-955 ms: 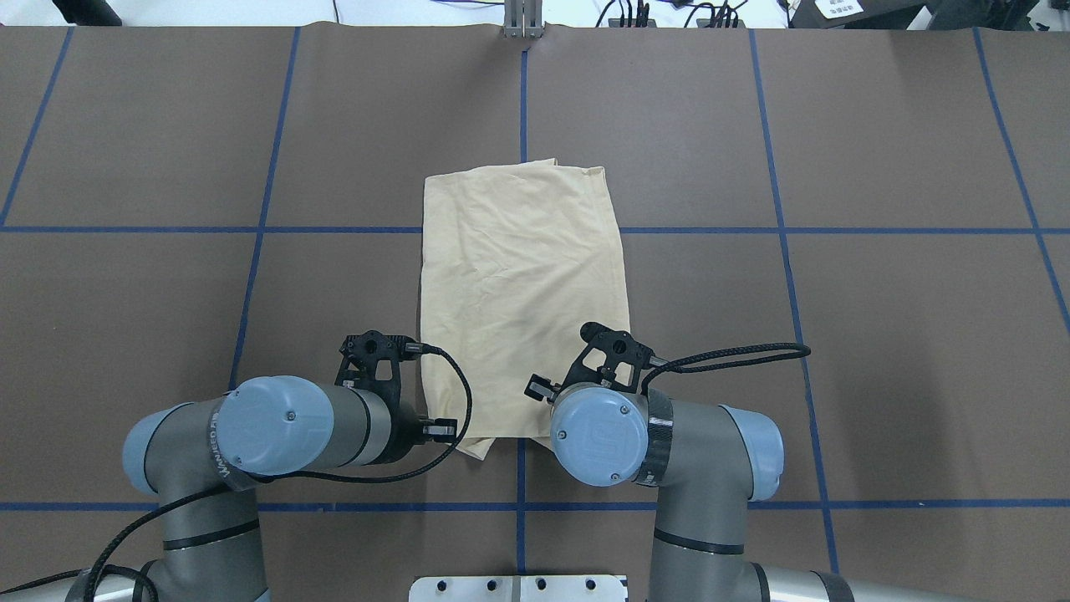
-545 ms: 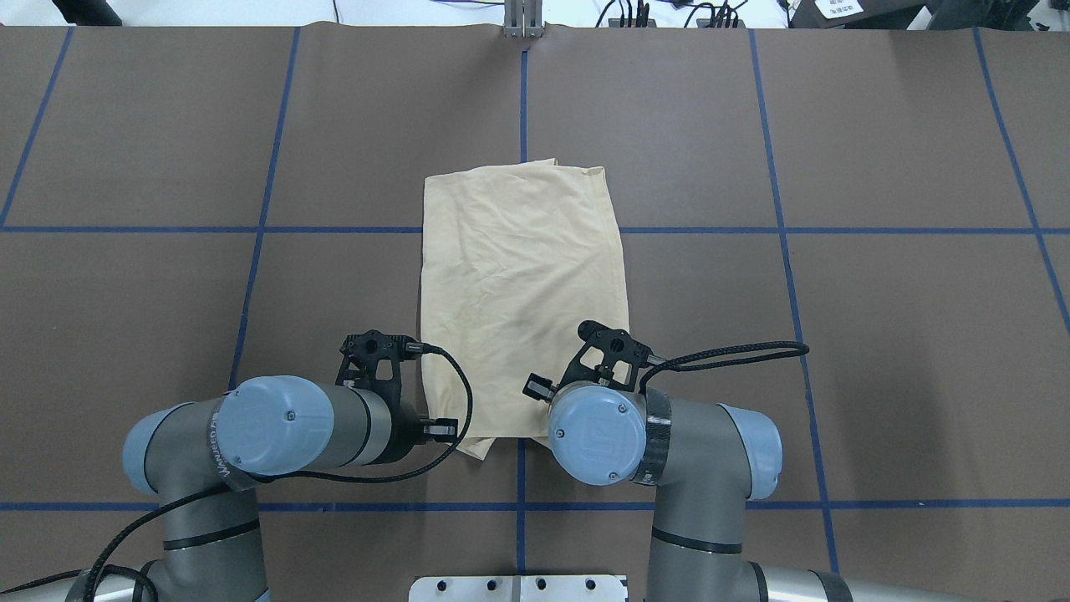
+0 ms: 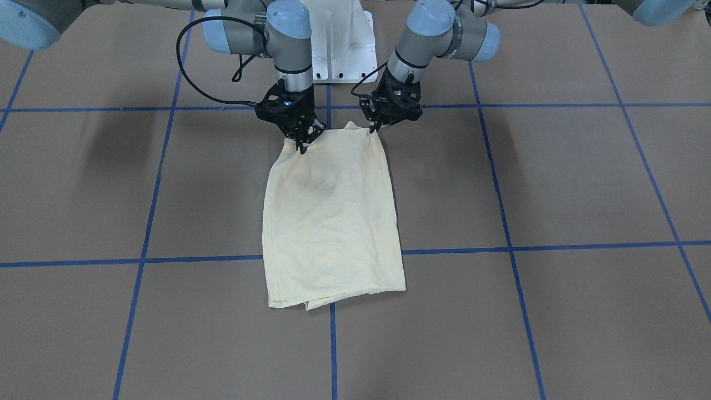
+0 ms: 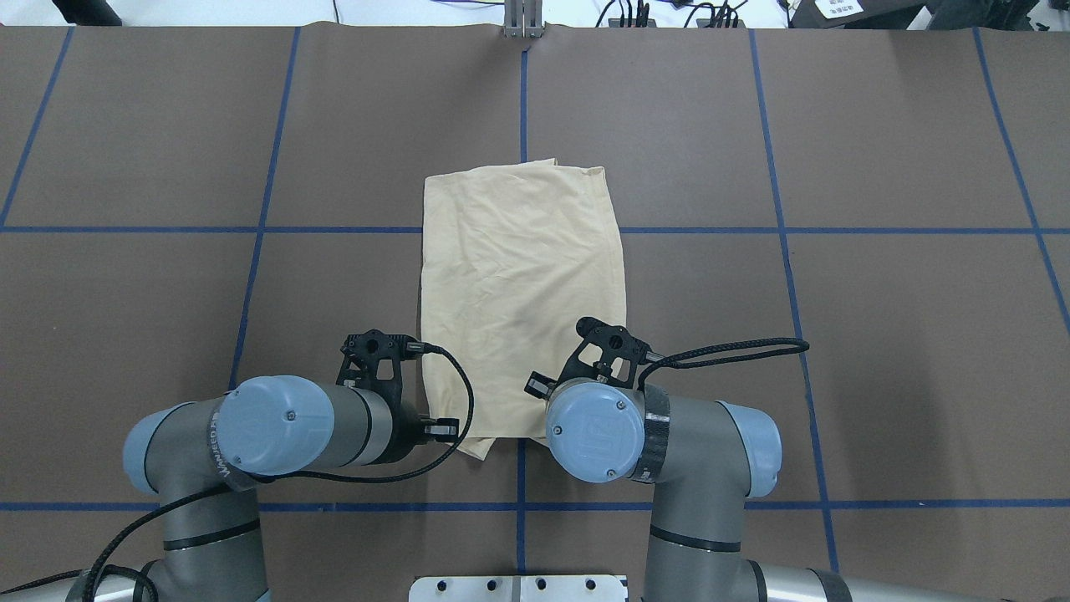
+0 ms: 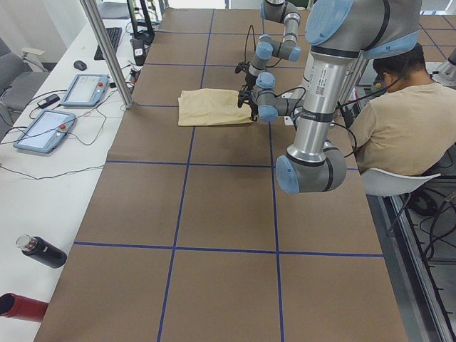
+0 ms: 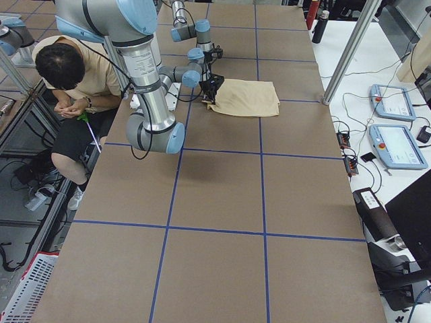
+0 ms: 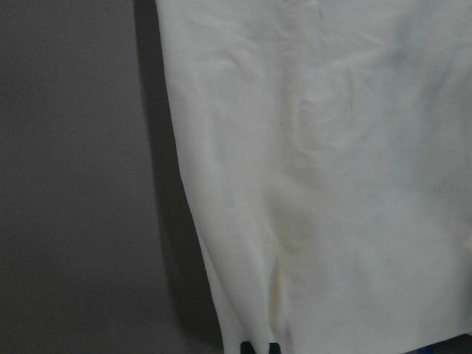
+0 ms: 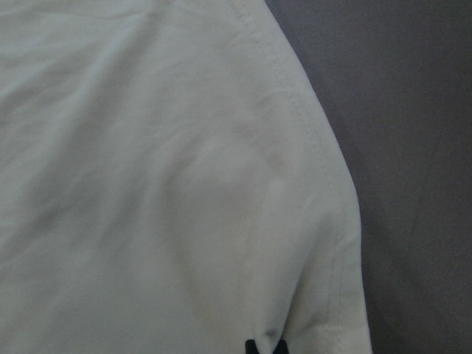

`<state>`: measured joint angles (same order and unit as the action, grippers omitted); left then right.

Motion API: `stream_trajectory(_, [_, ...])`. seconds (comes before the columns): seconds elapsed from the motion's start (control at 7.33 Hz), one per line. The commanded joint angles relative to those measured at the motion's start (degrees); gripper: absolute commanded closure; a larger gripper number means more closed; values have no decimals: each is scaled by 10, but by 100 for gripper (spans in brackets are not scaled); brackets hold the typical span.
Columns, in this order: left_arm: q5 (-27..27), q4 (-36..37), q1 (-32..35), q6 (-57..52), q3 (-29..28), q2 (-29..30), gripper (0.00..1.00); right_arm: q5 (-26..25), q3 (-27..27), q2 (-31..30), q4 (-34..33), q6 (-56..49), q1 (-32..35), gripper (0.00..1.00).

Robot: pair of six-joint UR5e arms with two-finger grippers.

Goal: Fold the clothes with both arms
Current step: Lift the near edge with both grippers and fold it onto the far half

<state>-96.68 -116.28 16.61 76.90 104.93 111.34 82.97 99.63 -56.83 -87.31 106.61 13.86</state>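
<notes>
Two near corners of the T-shirt, robot side, are clamped: one by the left hand, one by the right hand. It is laid flat mid-table, on brown covering crossed by blue tape lines. A seated person and control pendants are seen alongside.

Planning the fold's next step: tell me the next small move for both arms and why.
Probably lift both a little, together: the left gripper and right gripper each seem shut on a robot-side corner of the T-shirt, whose far end lies flat.
</notes>
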Motion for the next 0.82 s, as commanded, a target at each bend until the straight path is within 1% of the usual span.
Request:
stream_trajectory(0.0, [-1,0,0,0,5,1,100,0,6,2,-8,-3,2,100])
stream_trajectory(0.14, [-1,0,0,0,16,1,100,2,30,-6,-13,-3,3,100])
stream_trajectory(0.27, [-3,0,0,0,39,-3,100,2,70,-15,-38,-2,1,100])
stream_trajectory(0.41, [-3,6,-8,2,68,-6,100,-1,125,-32,-77,0,-27,100])
stream_trajectory(0.55, [-3,38,-31,20,117,-15,100,-21,177,-50,-105,2,-62,100])
stream_trajectory(0.68, [-2,93,-59,42,174,-15,100,-40,226,-59,-142,14,-96,100])
